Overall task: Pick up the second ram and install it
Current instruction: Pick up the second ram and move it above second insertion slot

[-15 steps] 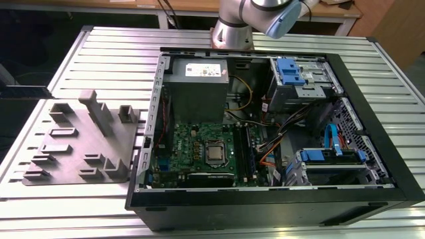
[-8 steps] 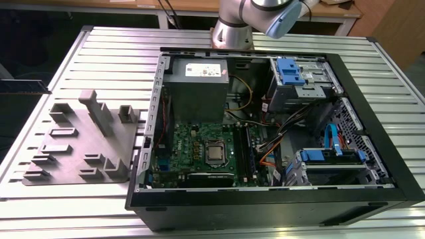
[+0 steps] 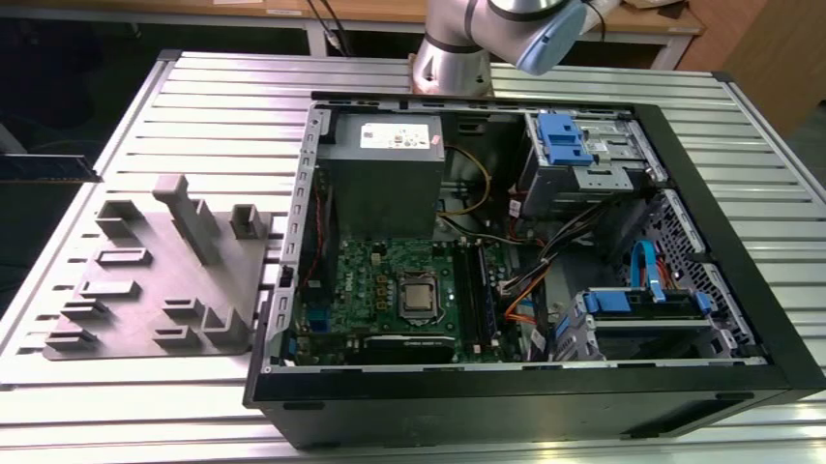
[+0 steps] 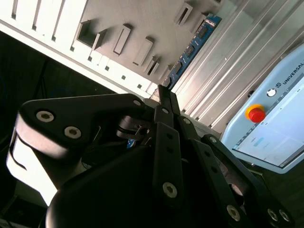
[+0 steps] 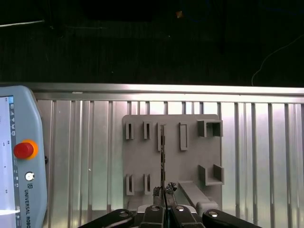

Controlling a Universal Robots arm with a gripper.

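right up against the lens in the second wrist view sit the black links of the gripper (image 4: 164,95). its fingers are drawn in narrow and pinched on the second ram (image 4: 192,47). the blue-edged stick juts out past the tips, above the grey fixture block (image 4: 142,19) and the ribbed table (image 4: 223,61). it looks clear of both. a teach pendant (image 4: 275,128) with a red stop button (image 4: 256,114) lies off to one side.

over to the first wrist view: the gripper (image 5: 164,192) shows the second ram (image 5: 163,156) edge-on, a thin dark line running straight out from the closed tips. it hangs over the fixture block (image 5: 190,161) and, as far as i can judge, sits in no holder.

exterior view now: the open computer case (image 3: 516,396) lies on the table, with the fixture block (image 3: 135,324) just beside it on the exterior view's left. inside is the motherboard (image 3: 387,290), with its memory slots (image 3: 481,290) next to the processor socket.

the worry from here is the grip. the stick seems to be held near one end, leaving a long free length. if it tips between the pads it would meet a slot skewed and jam. loose cables (image 3: 543,271) near the slots could also snag it.
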